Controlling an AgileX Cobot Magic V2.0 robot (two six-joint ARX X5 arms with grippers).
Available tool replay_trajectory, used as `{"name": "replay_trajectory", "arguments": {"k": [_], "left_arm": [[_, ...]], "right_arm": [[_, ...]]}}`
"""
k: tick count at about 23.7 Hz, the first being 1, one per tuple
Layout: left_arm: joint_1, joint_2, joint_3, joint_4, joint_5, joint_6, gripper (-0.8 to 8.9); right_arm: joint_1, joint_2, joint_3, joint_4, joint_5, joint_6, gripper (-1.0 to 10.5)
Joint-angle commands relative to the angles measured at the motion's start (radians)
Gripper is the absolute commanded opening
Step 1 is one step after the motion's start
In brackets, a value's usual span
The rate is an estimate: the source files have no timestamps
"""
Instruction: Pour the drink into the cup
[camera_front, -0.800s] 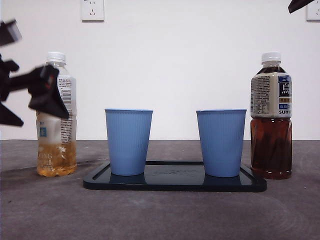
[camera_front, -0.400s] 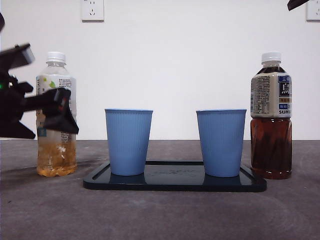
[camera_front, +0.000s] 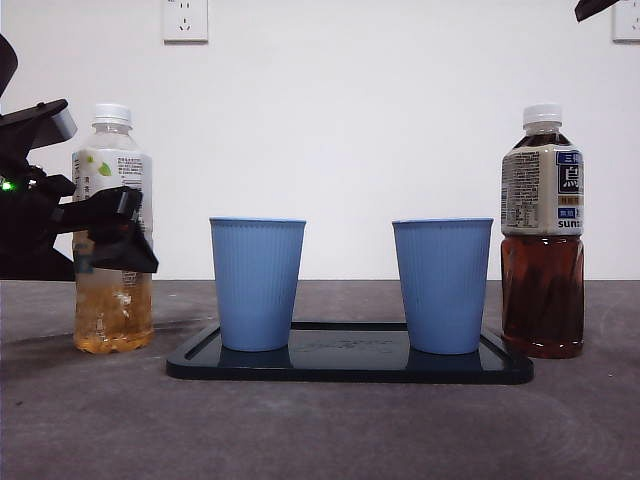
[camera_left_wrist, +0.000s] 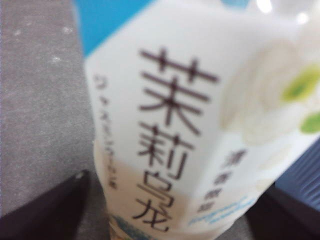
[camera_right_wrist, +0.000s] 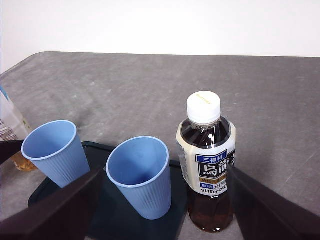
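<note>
Two bottles and two cups are what matter here, and the change is all on one side: over the last second the left gripper (camera_front: 105, 235) has swung in from the edge of the front view and settled around the pale tea bottle (camera_front: 112, 235), its dark fingers now level with the label, where a moment ago they were blurred and higher up. In the left wrist view the bottle (camera_left_wrist: 200, 125) fills the frame between the two jaws, which stand spread on either side of it with a strip of table showing beside one of them, so I judge the grasp is lined up but not closed. That puts the task at its first step: the white cap is on, nothing is lifted, nothing poured. The bottle stands upright on the grey table (camera_front: 320, 430), just beside the black tray (camera_front: 350, 365) that carries the two blue cups, the nearer cup (camera_front: 257, 283) and the farther cup (camera_front: 443, 285), both upright. The right gripper (camera_right_wrist: 160, 220) waits high above, fingers wide apart and holding nothing, looking down on the dark tea bottle (camera_right_wrist: 207, 160) at the tray's other end. Its label reads SUNTORY under large characters for oolong tea. The pale bottle's label shows 茉莉乌龙 in dark strokes, with smaller print too blurred to read.
</note>
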Motion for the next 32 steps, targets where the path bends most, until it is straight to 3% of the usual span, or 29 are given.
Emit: {"name": "replay_trajectory", "arguments": {"k": [1,7,14,19,27,32], "left_arm": [[-0.005,0.017,0.001,0.009,-0.005,0.015,3.32],[-0.005,0.016,0.002,0.013,-0.005,0.015,2.7],[-0.005,-0.04,0.003,-0.003,-0.005,0.024,2.7],[-0.005,-0.126,0.014,-0.079,-0.005,0.091,2.7],[-0.005,-0.254,0.141,-0.454,-0.012,0.253,2.71],[-0.006,-0.286,0.299,-0.739,-0.083,0.381,2.72]], "right_arm": [[0.005,0.004,0.009,0.011,0.0,-0.015,3.9],[0.005,0.004,0.009,0.01,0.0,-0.024,3.9],[0.005,0.004,0.009,0.01,0.0,-0.031,3.9],[0.005,0.004,0.009,0.01,0.0,-0.031,3.9],[0.005,0.004,0.009,0.009,-0.002,-0.03,3.9],[0.005,0.004,0.009,0.006,-0.003,-0.03,3.9]]}}
